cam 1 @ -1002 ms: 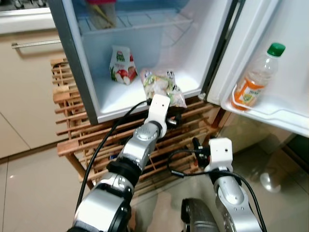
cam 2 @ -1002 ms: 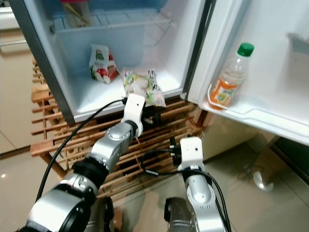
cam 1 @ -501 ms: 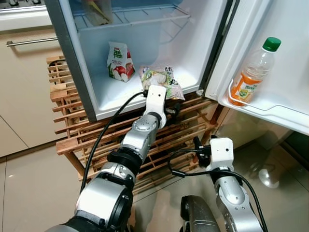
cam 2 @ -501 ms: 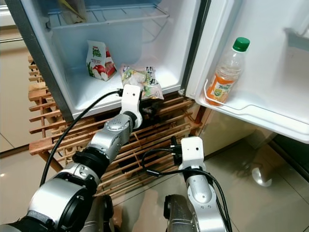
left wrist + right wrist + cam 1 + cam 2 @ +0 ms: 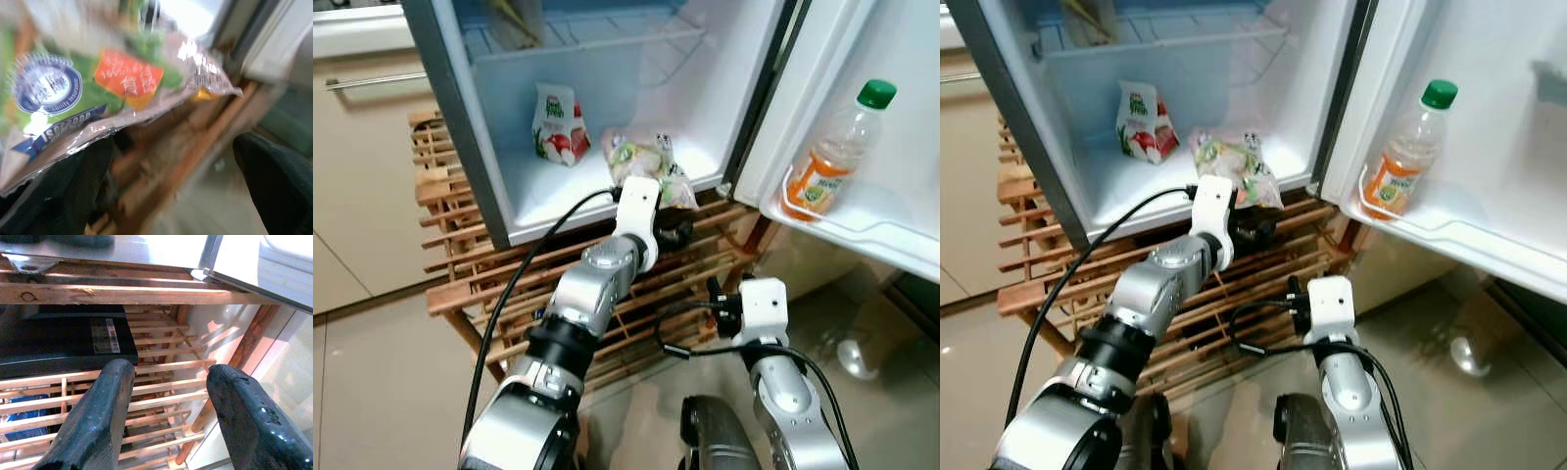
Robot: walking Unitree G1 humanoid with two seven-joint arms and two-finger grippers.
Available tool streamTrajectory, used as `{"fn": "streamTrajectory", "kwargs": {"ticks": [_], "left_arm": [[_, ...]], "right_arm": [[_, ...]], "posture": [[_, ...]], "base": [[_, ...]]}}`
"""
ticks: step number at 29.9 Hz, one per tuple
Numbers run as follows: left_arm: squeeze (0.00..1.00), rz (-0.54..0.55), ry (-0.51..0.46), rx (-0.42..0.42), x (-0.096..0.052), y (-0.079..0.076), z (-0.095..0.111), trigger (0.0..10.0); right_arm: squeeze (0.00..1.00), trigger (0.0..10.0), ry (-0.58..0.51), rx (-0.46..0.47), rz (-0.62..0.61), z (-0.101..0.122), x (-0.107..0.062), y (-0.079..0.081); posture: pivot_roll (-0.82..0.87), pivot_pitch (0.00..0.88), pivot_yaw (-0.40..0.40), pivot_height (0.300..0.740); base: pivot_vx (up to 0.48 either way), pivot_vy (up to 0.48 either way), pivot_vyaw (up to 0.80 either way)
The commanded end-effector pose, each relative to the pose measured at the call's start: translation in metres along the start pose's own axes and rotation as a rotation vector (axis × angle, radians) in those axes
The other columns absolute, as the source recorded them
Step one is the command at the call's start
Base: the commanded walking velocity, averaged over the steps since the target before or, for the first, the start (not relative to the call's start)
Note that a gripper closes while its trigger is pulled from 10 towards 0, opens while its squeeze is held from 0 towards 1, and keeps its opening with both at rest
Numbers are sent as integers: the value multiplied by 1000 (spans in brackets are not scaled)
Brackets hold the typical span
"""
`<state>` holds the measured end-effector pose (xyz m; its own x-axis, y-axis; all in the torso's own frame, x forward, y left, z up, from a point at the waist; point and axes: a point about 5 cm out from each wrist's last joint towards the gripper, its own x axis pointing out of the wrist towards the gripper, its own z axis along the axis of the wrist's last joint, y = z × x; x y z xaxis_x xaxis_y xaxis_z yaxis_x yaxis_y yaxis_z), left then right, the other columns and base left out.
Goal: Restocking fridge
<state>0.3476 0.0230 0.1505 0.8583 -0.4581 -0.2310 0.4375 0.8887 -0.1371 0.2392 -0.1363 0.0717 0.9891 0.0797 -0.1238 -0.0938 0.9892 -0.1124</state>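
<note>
The small fridge (image 5: 489, 186) stands open on a wooden slat rack (image 5: 460, 284). Inside, on the white floor, a little juice carton (image 5: 558, 124) with red fruit and green writing stands toward the back. In front of it, at the front edge, lies a shiny bag of food (image 5: 651, 168).

The left gripper (image 5: 674, 230) is stretched out just below the fridge's front edge, right under the bag. In the left wrist view the bag (image 5: 112, 83) lies above the two black fingers (image 5: 68, 191), which are spread wide apart with nothing between them. The bag has a blue round stamp, an orange patch with "100%" and Chinese words, and a blue strip that seems to say "ISO", but it is blurry.

In the door shelf (image 5: 862, 230) stands a plastic bottle (image 5: 832, 152) with a green cap and an orange label; its words are too small to read.

The right gripper (image 5: 171, 382) hangs low before the rack, its fingers spread apart and holding nothing. A black box with a barcode sticker (image 5: 105, 335) lies in the rack.
</note>
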Motion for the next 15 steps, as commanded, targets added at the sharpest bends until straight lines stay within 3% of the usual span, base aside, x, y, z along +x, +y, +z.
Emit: {"fn": "streamTrajectory", "kwargs": {"ticks": [1, 6, 10, 15], "left_arm": [[0, -13, -104, 25, 1, -12, 27, 10000], [0, 31, -139, 1, 1, 2, 45, 10000], [0, 6, -207, 12, -4, -4, 68, 10000], [0, 79, -173, 38, 5, 11, 58, 10000]], "right_arm": [[349, 10000, 7, -7, 1, 0, 1, -2], [349, 10000, 2, -12, 4, 1, 3, -2], [349, 10000, 1, -17, 1, 1, 3, -4], [353, 10000, 3, -18, 8, 0, 4, -3]], "posture": [[-151, 0, -13, 625], [-155, 0, -13, 625], [-155, 0, -17, 625], [-150, 0, -18, 625]], "base": [[0, 0, 0], [0, 0, 0], [0, 0, 0], [0, 0, 0]]}}
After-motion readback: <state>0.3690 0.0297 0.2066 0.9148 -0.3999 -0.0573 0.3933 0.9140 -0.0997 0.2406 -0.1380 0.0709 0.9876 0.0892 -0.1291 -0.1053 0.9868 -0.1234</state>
